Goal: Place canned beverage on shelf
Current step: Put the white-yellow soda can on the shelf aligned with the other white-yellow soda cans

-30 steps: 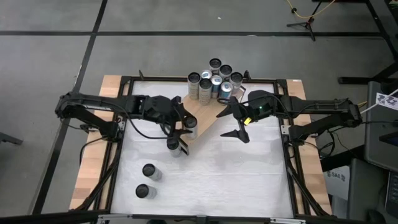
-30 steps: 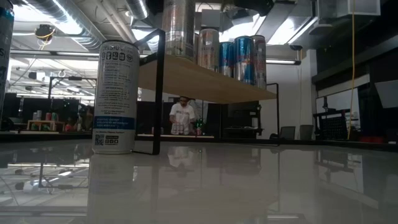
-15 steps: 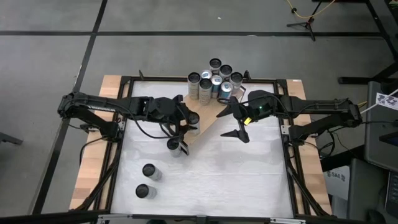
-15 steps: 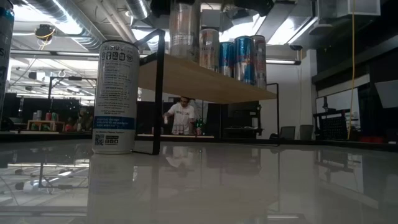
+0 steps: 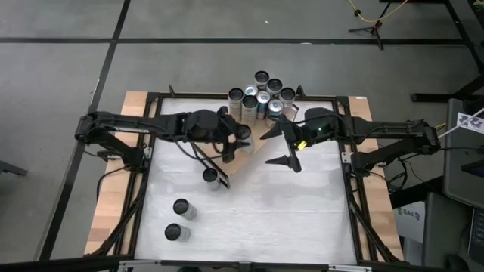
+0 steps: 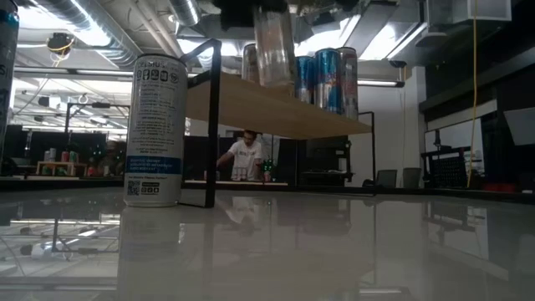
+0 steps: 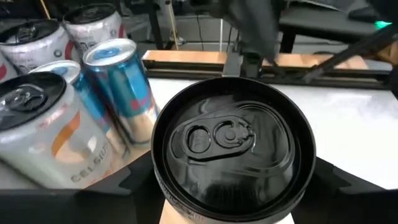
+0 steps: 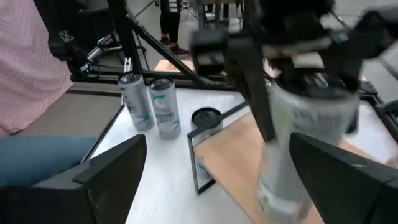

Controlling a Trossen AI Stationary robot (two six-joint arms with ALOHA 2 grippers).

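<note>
My left gripper (image 5: 239,137) is shut on a dark-topped canned beverage (image 7: 233,155) and holds it above the shelf (image 5: 255,145), a light-brown board on a thin black frame. In the low view the can (image 6: 274,52) shows blurred over the board (image 6: 276,104). Several cans (image 5: 261,97) stand on the shelf's far end. My right gripper (image 5: 281,149) hangs open over the shelf's right edge with nothing between its fingers. My left gripper pinches the can's side wall (image 7: 158,186), just below the top rim, between its two fingers (image 7: 339,183). The fingers come from the table's left, slanting slightly down. The can stands nearly upright, top up. I cannot tell whether its base touches the board.
A tall white can (image 6: 155,130) stands on the table beside the shelf's black frame leg (image 6: 213,125). Three cans (image 5: 181,208) stand on the white tabletop at the near left. A person (image 6: 245,157) moves in the room behind.
My left gripper has carried the can toward the table's right and far edges, along the shelf toward the standing cans. Its wrist has tipped, and the can leans a little more. My right arm has kept its place.
</note>
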